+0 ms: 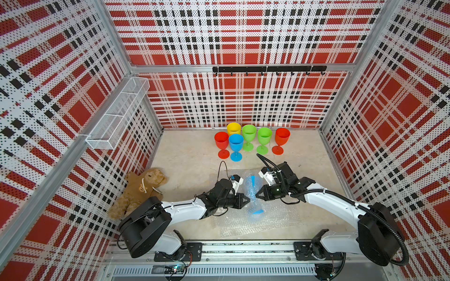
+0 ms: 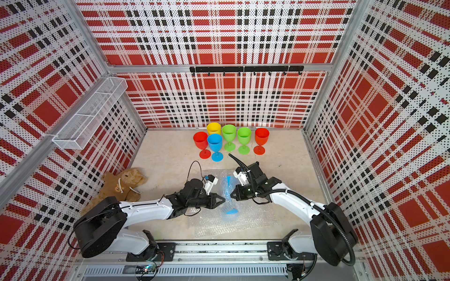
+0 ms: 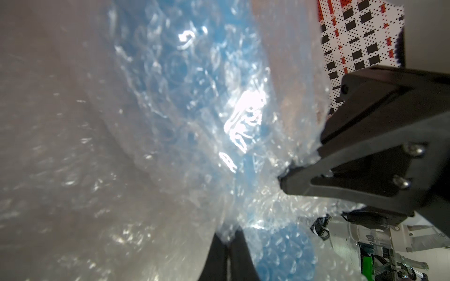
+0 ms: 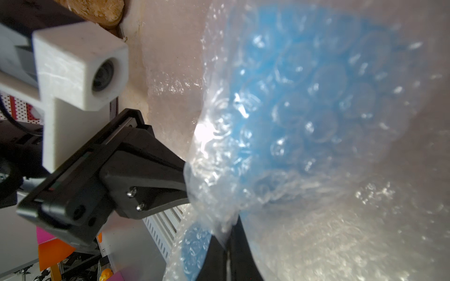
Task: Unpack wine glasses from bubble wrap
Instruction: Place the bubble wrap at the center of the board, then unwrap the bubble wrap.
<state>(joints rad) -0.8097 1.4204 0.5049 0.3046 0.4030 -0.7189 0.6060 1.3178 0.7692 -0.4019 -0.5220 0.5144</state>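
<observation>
Showing a two-armed robot near the end of its unpacking job: six goblets (image 1: 249, 132) stand upright and bare in a cluster at the back of the counter (image 1: 194, 155), two red, two green, one yellow and one blue, well apart from the arms. A seventh goblet (image 1: 255, 182), blue, is not yet free. It lies lengthwise mid-counter between the two arms, bowl toward the back and round foot toward the front, shrouded in clear bubble wrap (image 1: 250, 191). The left arm's fingers (image 1: 244, 200) are closed, pinching a fold of that wrap on one side, and the right arm's fingers (image 1: 260, 193) are closed on the wrap from the opposite side. Both wrist views show the pinched plastic up close, with blue showing through. Whether the bundle rests on the counter or hangs just above it cannot be told. Flat empty sheets (image 1: 243, 226) of wrap are spread under and in front of it. By this count, one goblet is left to peel out and stand with the rest. A brown teddy bear (image 1: 141, 189) lies off to the left.
</observation>
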